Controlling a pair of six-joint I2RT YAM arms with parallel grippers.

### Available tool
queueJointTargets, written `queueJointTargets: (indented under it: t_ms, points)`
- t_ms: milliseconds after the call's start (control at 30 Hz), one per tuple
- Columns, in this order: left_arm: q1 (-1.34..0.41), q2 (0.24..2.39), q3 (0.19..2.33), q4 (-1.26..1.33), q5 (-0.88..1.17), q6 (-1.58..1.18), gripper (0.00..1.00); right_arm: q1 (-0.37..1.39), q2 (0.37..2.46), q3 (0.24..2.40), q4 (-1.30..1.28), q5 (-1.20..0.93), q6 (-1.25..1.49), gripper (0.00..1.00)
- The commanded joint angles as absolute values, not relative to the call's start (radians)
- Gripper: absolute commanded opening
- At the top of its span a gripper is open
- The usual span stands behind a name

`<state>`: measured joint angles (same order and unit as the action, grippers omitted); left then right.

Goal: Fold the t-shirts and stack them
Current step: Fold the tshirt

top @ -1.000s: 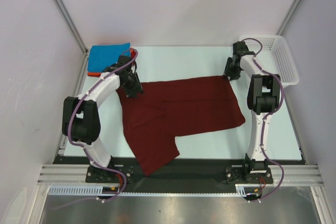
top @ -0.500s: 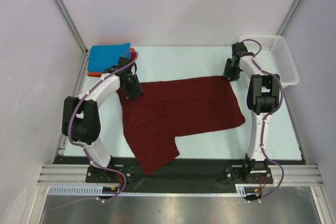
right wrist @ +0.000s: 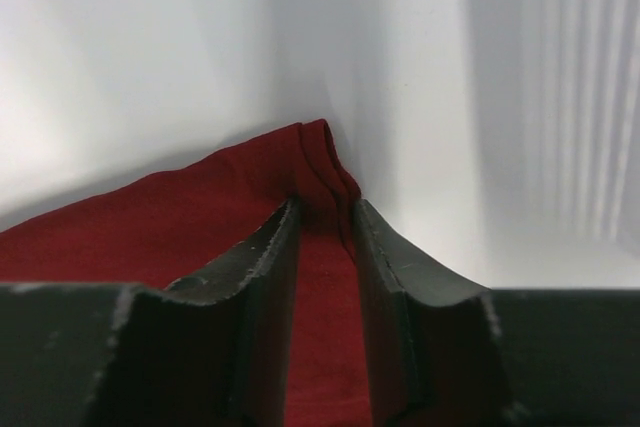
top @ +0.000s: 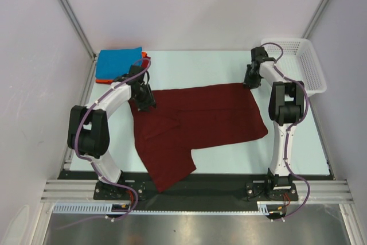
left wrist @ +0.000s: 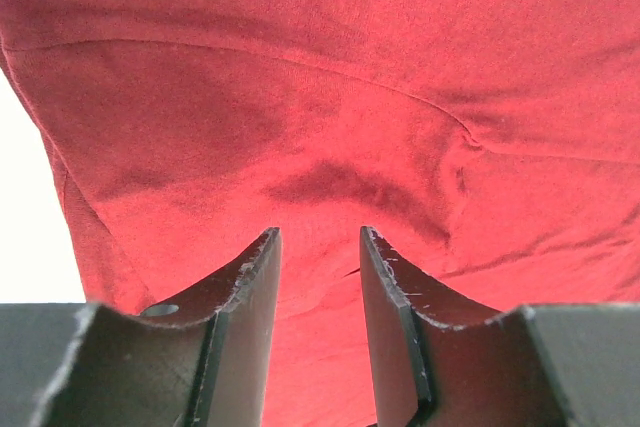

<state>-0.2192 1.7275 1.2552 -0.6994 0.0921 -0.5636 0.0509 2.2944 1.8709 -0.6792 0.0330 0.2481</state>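
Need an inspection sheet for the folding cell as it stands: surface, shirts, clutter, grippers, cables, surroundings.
Surface: pale table, its centre covered by cloth.
Job's things: maroon t-shirt folded in half lengthwise, near-left part lapping onto the black near edge. Blue t-shirt folded in the far-left corner, lying on the orange-red t-shirt.
Clutter: white mesh basket at far right; nothing seen in it.
Grippers: left gripper at the maroon shirt's far-left corner, fingers apart over cloth, grip unclear. Right gripper closing on the bunched far-right corner.
Cables: purple cables run along both arms, off the cloth.
Surroundings: pale walls, aluminium frame; nothing else seen.
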Motion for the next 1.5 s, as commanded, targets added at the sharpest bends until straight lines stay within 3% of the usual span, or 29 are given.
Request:
queueJointTargets:
  t_ms: [0,33,333,500,667,1033,1100,1200,1467]
  points:
    - [-0.209,1.68,1.25,-0.678,0.112,-0.535,0.42,0.064,2.253,1.879,-0.683,0.067,0.23,0.3]
    - [-0.209,1.678,1.25,-0.678,0.113,-0.538,0.42,0.064,2.253,1.879,-0.684,0.075,0.232,0.24]
    - [-0.209,1.68,1.247,-0.678,0.118,-0.525,0.43,0.071,2.253,1.911,-0.696,0.109,0.232,0.23]
    - [-0.206,1.672,1.224,-0.67,0.124,-0.522,0.43,0.069,2.25,1.921,-0.709,0.118,0.233,0.33]
    - [-0.201,1.664,1.212,-0.666,0.13,-0.515,0.43,0.075,2.24,1.902,-0.718,0.118,0.239,0.33]
    - [-0.195,1.651,1.19,-0.658,0.141,-0.503,0.41,0.092,2.212,1.885,-0.715,0.137,0.239,0.23]
    - [-0.195,1.644,1.183,-0.657,0.141,-0.505,0.41,0.092,2.22,1.887,-0.716,0.135,0.241,0.14]
    - [-0.195,1.643,1.175,-0.655,0.144,-0.503,0.41,0.091,2.223,1.89,-0.719,0.141,0.241,0.11]
    - [-0.195,1.64,1.167,-0.65,0.147,-0.505,0.41,0.084,2.211,1.878,-0.733,0.138,0.241,0.2]
